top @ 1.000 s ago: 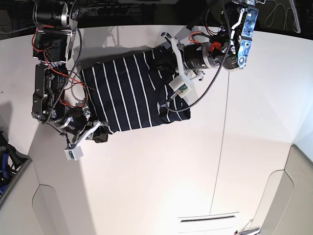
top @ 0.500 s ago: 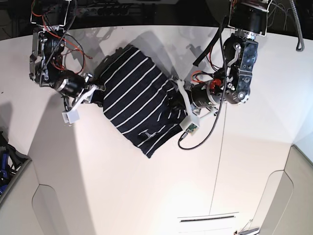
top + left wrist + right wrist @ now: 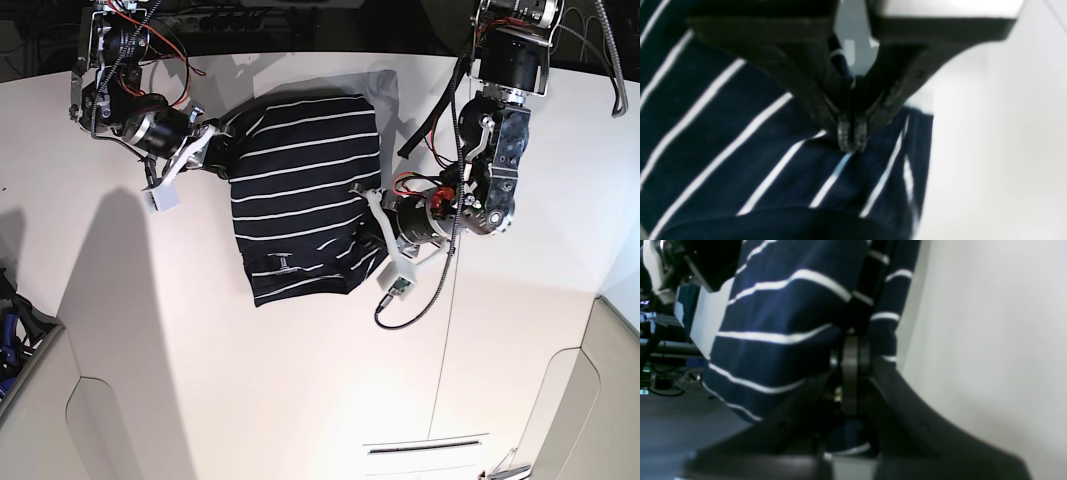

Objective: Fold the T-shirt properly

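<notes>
striped t-shirt (image 3: 300,200) hangs as folded panel between two arms over white worktop (image 3: 250,400), small white label (image 3: 284,262) near its lower edge. left gripper (image 3: 852,138) fingers (image 3: 844,131) pressed together, pinching fabric fold near shirt's side edge (stripes fan out below tips). right gripper (image 3: 853,340) fingers (image 3: 849,353) likewise clamped on cloth, shirt draping up and over them, worktop just beside. in base view right gripper (image 3: 215,150) grips upper left corner, left gripper (image 3: 368,205) grips right edge.
</notes>
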Controlling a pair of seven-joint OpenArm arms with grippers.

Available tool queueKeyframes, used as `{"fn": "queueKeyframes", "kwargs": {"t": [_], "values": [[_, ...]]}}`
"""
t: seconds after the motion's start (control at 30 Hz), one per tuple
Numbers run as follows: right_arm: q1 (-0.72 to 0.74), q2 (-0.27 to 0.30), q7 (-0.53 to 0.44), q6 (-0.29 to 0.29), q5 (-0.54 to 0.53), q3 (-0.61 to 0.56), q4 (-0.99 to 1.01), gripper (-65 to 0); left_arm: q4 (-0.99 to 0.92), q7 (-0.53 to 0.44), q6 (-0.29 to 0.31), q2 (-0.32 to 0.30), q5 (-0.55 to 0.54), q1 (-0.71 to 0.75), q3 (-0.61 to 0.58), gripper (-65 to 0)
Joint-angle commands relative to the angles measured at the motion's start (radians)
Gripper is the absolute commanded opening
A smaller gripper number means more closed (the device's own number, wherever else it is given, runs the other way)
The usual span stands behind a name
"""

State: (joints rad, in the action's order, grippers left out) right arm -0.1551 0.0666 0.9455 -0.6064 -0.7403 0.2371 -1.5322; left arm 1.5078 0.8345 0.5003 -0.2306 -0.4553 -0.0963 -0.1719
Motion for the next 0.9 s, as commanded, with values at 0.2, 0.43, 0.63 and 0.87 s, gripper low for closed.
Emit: {"fn": "queueKeyframes", "kwargs": {"t": [0.2,0.43,0.63,0.87], "values": [[-0.050,0.078,0.104,-0.011,-0.087,0.065,-0.159,-65.0,0.225,0.034,-0.011,-0.092,-0.052,0.104,0.101,-63.7],[-0.185,0.210,0.205,-0.011,-0.214,0.064,-0.274,-65.0,0.415,0.056,-0.012,-0.102,-0.076,0.393,0.265,-63.7],[-0.337,0.297,0.245,-0.011,-0.322,0.064,-0.274,-65.0,0.577,0.052,-0.047,-0.096,0.011,0.718,0.346,-63.7],[-0.470,0.378,0.245,-0.007,-0.340,0.064,-0.272,-65.0,0.586,0.052,-0.051,-0.097,0.076,0.966,0.347,-63.7]]}}
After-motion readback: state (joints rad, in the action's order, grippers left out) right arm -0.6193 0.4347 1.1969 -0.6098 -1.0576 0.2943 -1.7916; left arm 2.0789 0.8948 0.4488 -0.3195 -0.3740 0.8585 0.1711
